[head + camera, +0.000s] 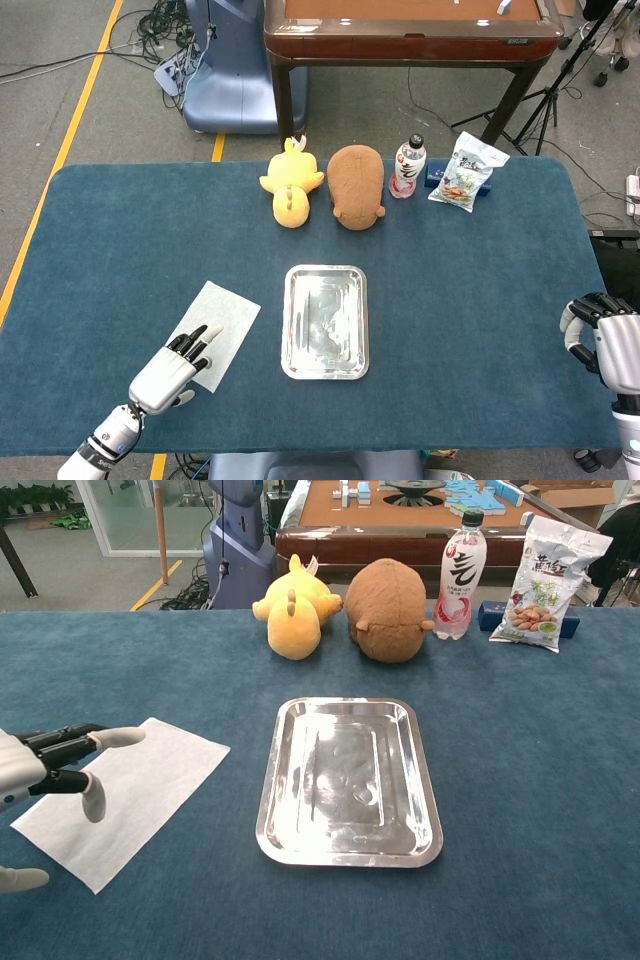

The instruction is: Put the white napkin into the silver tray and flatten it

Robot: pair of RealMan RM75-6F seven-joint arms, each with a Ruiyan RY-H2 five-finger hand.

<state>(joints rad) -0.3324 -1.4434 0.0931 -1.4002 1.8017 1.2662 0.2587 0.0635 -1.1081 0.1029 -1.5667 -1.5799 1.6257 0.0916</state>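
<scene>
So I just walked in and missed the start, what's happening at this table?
The left robot hand hovers with fingers spread over the near end of the flat white paper napkin, which lies on the blue cloth table left of the empty rectangular silver metal tray. The napkin is not picked up yet. The right robot hand waits at the table's right edge, holding nothing.

yellow plush (290,186) lying far beyond the fingers | brown plush (357,186) sitting just beside it | bottle (407,166) standing upright next along | snack bag (462,171) leaning against a dark blue box (436,177) | all resting on blue table (480,300)
</scene>
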